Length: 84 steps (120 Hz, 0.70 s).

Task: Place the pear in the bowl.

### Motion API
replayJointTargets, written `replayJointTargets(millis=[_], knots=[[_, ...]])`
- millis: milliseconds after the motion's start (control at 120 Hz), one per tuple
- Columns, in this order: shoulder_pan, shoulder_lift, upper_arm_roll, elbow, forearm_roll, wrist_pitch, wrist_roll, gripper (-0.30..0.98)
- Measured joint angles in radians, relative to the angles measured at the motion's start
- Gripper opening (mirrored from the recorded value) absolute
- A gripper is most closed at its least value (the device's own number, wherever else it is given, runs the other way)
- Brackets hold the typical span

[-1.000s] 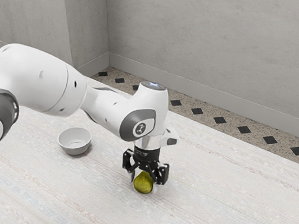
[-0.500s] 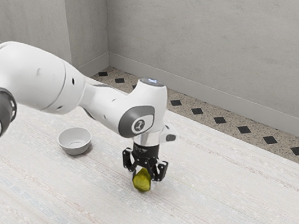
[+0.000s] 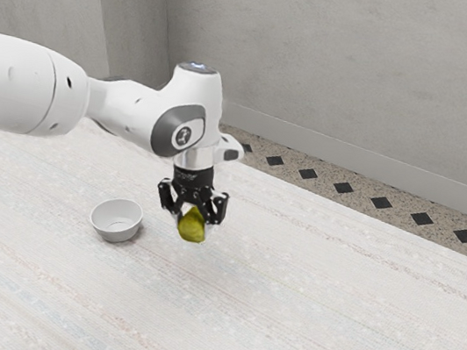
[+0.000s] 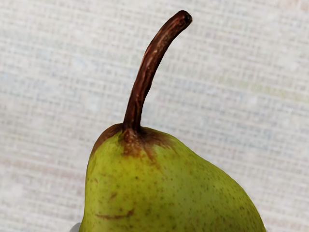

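Two fingers [image 3: 220,209] grip the pear [image 3: 192,225] from both sides above the worktop [image 3: 299,319], presumably so it can clear the bowl [image 3: 116,232], toward the exterior view's left.

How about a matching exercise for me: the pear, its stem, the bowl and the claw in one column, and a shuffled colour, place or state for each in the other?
Column one:
1. Pear
2. Stem
3. Bowl
4. Claw

Column two:
A. Pale and empty, standing on the table
B. Black, closed around something
C. Yellow-green, gripped and outside the bowl
D. Brown, thin and curved

Right pairs: 1-C; 2-D; 3-A; 4-B
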Motion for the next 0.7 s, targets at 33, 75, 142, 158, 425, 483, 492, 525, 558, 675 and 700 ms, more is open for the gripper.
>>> replayJointTargets(millis=[33, 75, 142, 158, 425, 483, 492, 525, 558, 675, 700], knots=[[0.0, -0.003, 0.016, 0.0, 0.002, -0.005, 0.006, 0.21], [0.0, -0.005, 0.038, 0.001, 0.004, -0.013, 0.016, 0.21], [0.016, -0.015, 0.057, 0.002, 0.006, -0.028, 0.034, 0.2], [0.021, -0.019, 0.06, 0.001, 0.006, -0.031, 0.039, 0.19], [0.08, -0.033, 0.117, -0.003, 0.01, -0.068, 0.129, 0.22], [0.102, -0.031, 0.12, -0.003, 0.009, -0.072, 0.149, 0.23], [0.105, -0.031, 0.121, -0.003, 0.009, -0.073, 0.152, 0.23], [0.117, -0.029, 0.121, -0.004, 0.009, -0.075, 0.163, 0.24], [0.129, -0.027, 0.122, -0.004, 0.008, -0.076, 0.174, 0.24], [0.153, -0.015, 0.122, -0.005, 0.007, -0.079, 0.209, 0.26], [0.157, -0.01, 0.123, -0.005, 0.007, -0.08, 0.215, 0.26]])
